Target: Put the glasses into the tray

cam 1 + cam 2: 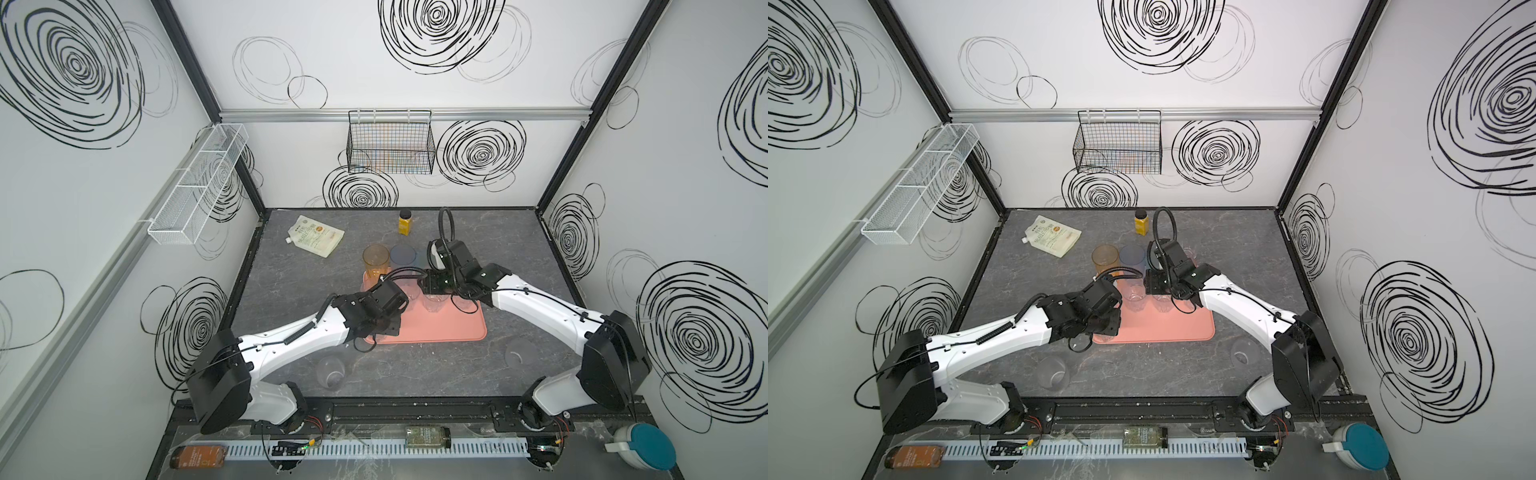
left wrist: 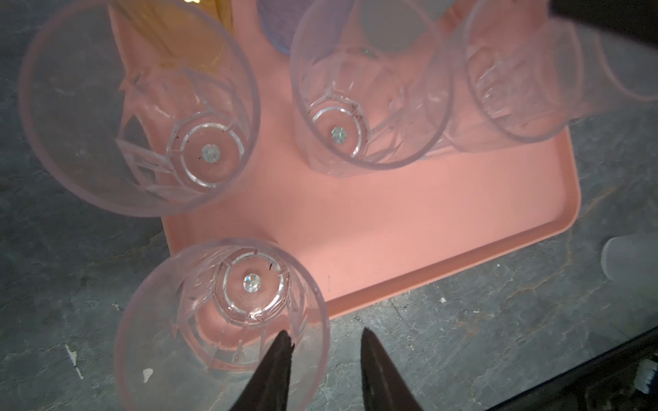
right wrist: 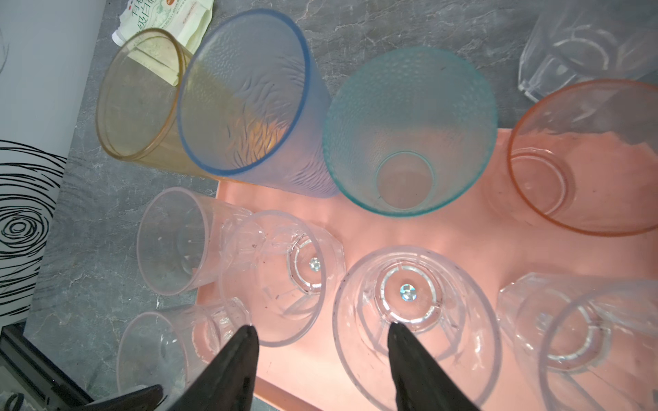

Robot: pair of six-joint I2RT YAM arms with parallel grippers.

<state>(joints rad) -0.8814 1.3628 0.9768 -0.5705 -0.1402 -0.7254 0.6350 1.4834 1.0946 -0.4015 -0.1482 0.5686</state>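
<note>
Nine glasses (image 3: pixel 416 320) stand upright in the pink tray (image 1: pixel 449 328). Four are tall and tinted, orange (image 3: pixel 139 99), blue (image 3: pixel 245 92), teal (image 3: pixel 409 128) and pink (image 3: pixel 587 156), lined along its far edge, with five short clear faceted ones in front. Three more clear ones are out on the bench (image 1: pixel 415 374): one (image 1: pixel 330 371) front left, one (image 1: pixel 517 353) front right, one (image 3: pixel 584 46) beyond the tray. The left gripper (image 2: pixel 322 336) straddles the corner glass (image 2: pixel 220 313) rim, jaws apart, not pinching. The right gripper (image 3: pixel 320 329) hovers over the clear row, jaws wide.

Our left arm (image 1: pixel 291 332) and right arm (image 1: pixel 540 299) both reach forward and inward, with the wrists bent so the grippers point down, near each other yet apart. Our left gripper (image 2: pixel 325 334) has its fingers parted, and our right gripper (image 3: pixel 322 327) stands wider.
</note>
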